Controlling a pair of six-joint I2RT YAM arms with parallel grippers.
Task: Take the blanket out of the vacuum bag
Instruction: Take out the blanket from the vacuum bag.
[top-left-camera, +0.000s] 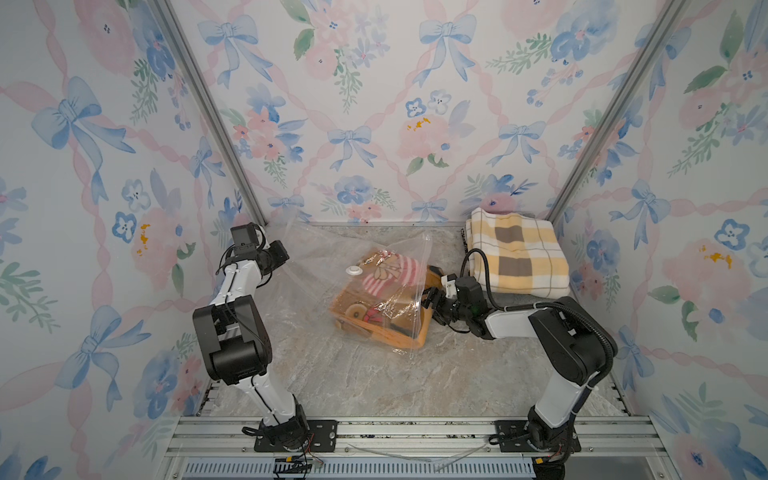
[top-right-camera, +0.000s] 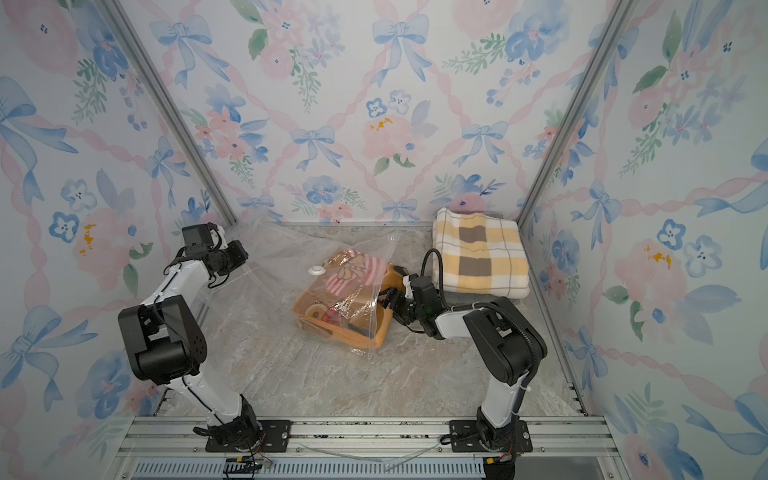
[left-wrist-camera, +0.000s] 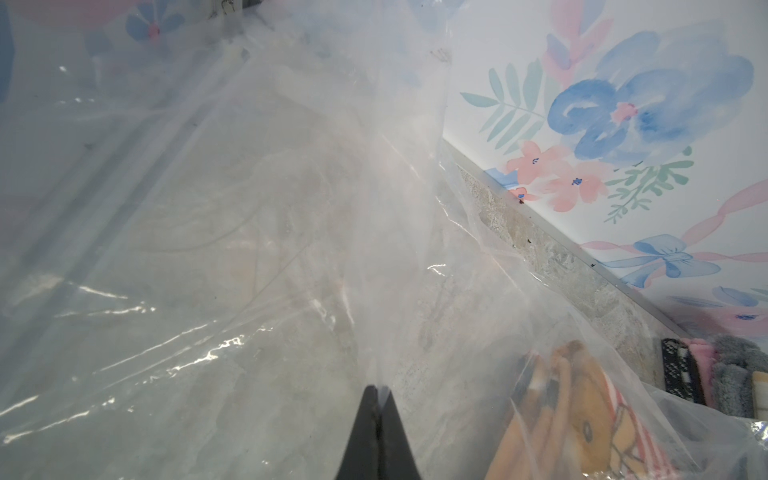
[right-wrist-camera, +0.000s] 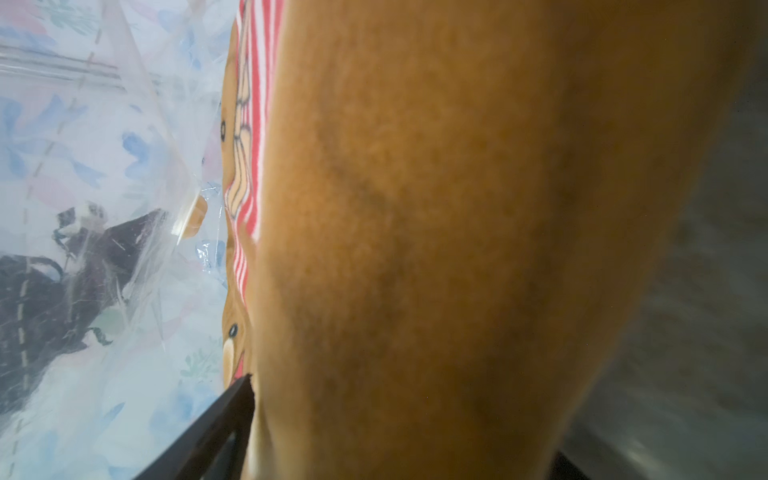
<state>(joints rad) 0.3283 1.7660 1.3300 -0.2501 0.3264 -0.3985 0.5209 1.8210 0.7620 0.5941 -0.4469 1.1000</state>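
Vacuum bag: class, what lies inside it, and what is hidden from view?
A folded orange-brown blanket with a bear print and red-white stripes lies inside the vacuum bag, one end poking out. Its underside and inner folds are covered.

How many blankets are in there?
2 clearly: an orange blanket partly inside the vacuum bag, and a yellow checked blanket folded in the far corner. Grey fabric under it may be more.
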